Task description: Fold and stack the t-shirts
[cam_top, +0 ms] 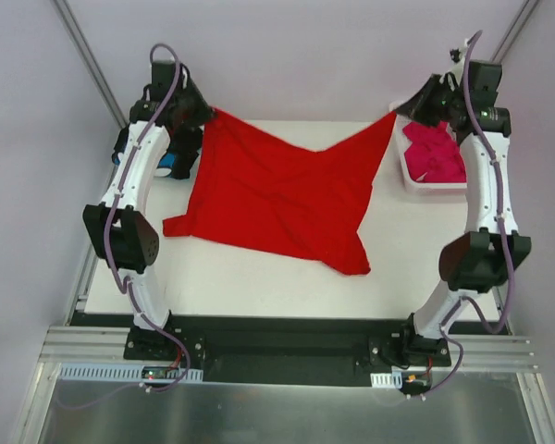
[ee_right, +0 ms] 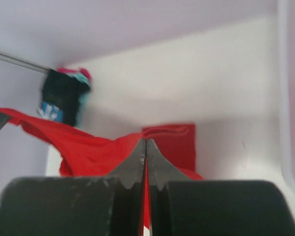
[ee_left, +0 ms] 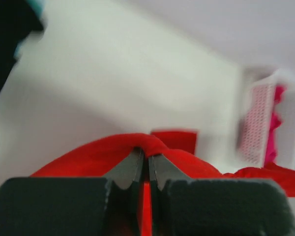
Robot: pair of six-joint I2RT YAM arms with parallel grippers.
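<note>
1. The red t-shirt [cam_top: 277, 194] is seen stretched between both arms at the far side of the table [cam_top: 259, 277]. It is plain bright red and creased, sags in the middle, and its lower part is draped on the white top.
2. The left gripper [ee_left: 148, 156] is pinched tight on a fold of red cloth at the far-left corner.
3. The right gripper [ee_right: 145, 146] is clamped on the far-right corner of the same shirt.
4. The magenta-pink t-shirt [cam_top: 432, 155] is bunched in the white basket [cam_top: 430, 190], just beside the right corner.
5. The black flower-print t-shirt [cam_top: 180, 157] is crumpled at the left edge, partly hidden by the left arm.
6. Bare tabletop is seen between the red hem and the near edge.
</note>
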